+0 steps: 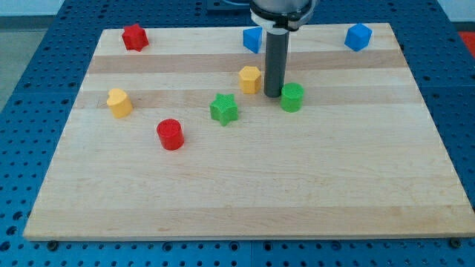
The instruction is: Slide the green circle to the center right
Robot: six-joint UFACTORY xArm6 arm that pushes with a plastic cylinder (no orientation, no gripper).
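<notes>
The green circle (292, 97) sits a little right of the board's middle, in the upper half. My tip (273, 94) stands right at its left side, touching or nearly touching it. The rod rises straight up from there to the arm at the view's top. A yellow hexagon block (251, 78) lies just left of the rod.
A green star (223, 109) lies left of my tip. A red cylinder (170, 134) and a yellow heart-like block (119, 102) lie further left. A red star (134, 36) is at top left, a blue block (252, 39) at top middle, a blue cube (358, 36) at top right. The wooden board (245, 193) lies on a blue pegboard.
</notes>
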